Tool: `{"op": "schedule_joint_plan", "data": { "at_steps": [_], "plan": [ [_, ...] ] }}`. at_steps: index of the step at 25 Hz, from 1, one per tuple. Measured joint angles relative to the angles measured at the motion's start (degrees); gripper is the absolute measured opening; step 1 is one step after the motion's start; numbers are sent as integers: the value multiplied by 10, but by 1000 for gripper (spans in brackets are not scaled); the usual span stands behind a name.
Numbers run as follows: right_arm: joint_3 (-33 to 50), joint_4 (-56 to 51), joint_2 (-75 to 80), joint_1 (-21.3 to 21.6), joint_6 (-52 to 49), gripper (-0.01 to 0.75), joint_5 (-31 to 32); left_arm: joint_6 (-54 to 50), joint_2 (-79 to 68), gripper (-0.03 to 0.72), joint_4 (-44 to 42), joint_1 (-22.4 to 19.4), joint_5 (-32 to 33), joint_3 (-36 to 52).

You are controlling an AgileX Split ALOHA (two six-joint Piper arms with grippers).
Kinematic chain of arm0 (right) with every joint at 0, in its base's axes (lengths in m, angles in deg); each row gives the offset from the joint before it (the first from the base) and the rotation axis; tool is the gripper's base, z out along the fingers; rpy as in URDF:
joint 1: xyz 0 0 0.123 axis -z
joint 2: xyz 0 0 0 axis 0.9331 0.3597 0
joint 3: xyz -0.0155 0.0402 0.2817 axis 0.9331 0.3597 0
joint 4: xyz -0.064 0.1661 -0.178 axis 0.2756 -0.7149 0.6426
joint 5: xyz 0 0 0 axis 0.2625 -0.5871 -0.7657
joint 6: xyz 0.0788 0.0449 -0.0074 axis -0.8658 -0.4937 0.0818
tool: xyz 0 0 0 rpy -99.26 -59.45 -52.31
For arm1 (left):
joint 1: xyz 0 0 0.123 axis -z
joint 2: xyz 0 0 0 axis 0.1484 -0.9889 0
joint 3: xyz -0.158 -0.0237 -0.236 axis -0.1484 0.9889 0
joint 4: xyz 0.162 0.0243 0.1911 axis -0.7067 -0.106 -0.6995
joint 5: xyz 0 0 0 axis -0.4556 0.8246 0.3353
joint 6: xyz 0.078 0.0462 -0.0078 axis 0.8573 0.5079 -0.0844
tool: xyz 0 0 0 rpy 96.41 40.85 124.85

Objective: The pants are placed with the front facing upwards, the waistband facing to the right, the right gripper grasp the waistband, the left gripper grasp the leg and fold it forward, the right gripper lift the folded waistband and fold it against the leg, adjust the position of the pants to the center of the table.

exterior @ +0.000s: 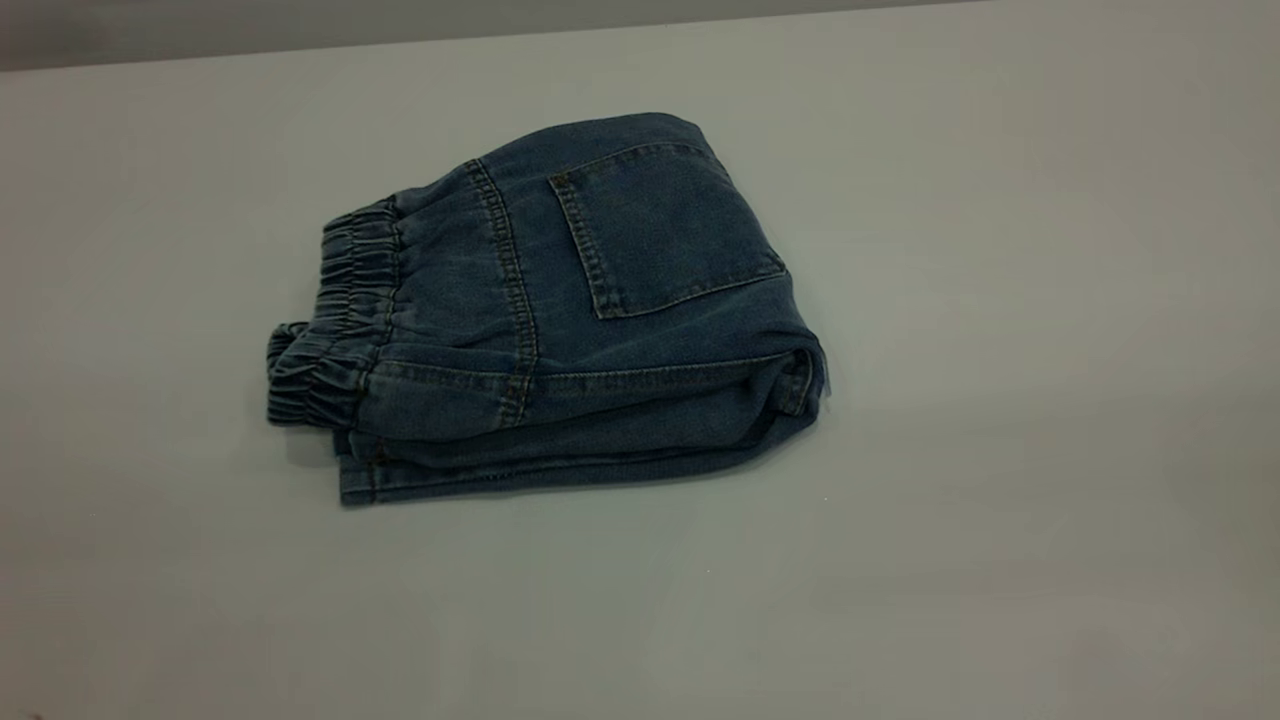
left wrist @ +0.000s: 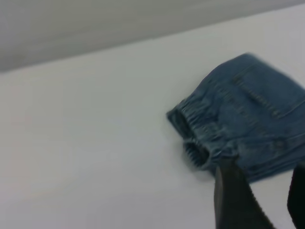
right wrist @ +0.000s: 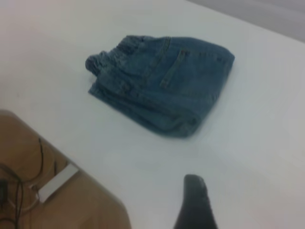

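The pants (exterior: 560,300) lie folded into a compact bundle near the middle of the table (exterior: 1000,420), square back pocket (exterior: 660,230) on top. The gathered waistband (exterior: 340,320) points left in the exterior view. No gripper shows in that view. In the left wrist view my left gripper (left wrist: 261,171) hovers open and empty well back from the pants (left wrist: 248,114). In the right wrist view my right gripper (right wrist: 250,188) is well back from the pants (right wrist: 162,81), with one dark finger (right wrist: 195,202) showing and bare table beside it.
The right wrist view shows the table's curved edge, a brown floor below it, and a white power strip (right wrist: 57,182) with dark cables. A grey wall (exterior: 200,30) runs behind the table's far edge. White tabletop surrounds the pants on every side.
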Motion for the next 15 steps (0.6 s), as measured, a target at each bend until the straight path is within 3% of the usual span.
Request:
{"op": "schedule_joint_plan", "data": {
  "at_steps": [8, 15],
  "plan": [
    [0, -2, 0, 0, 2, 440, -1, -113, 0, 246, -93, 1, 38, 13],
    [0, -3, 0, 10, 1, 440, -1, -134, 0, 245, -95, 1, 25, 13]
  ]
}}
